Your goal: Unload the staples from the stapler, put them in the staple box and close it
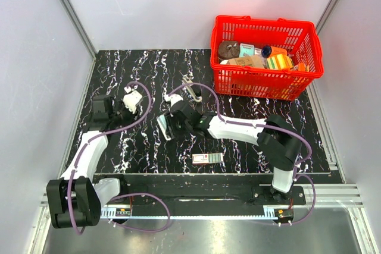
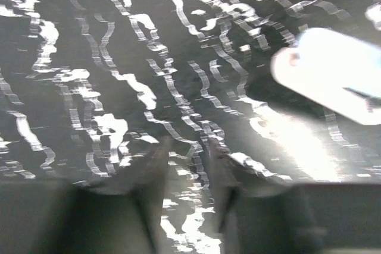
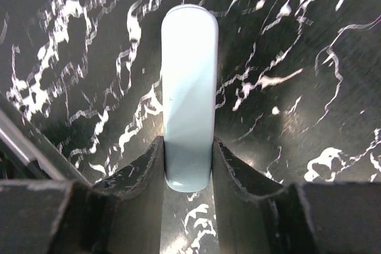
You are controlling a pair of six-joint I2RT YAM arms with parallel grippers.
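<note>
Right gripper (image 3: 187, 147) is clenched on the near end of a pale blue object (image 3: 189, 87), its fingers (image 3: 146, 173) pressed to both sides. The object lies flat on the black marbled table (image 3: 286, 40), pointing away from the wrist. Left gripper (image 2: 186, 153) shows only a narrow gap with nothing in it. That view is blurred, and the gripper sits low over the table on the left side.

Another tool (image 1: 191, 89) lies on the table beyond the right gripper, toward the red basket (image 1: 262, 87), apart from both grippers. We cannot tell if staples sit in the stapler. A small box with a red-white label (image 1: 207, 158) lies near the front edge, well apart from everything.

We judge the step in hand to be handling the pale blue object. We cannot tell whether it is the stapler itself, is meant as a pusher or is just in the way.

To do it well:
- The hold is at the very end, so the free end will lever. Keep it low and slow, with no wrist twist.
- We'd have the left gripper pin the stapler's body before any push. It looks light and would likely skate on this smooth top.
</note>
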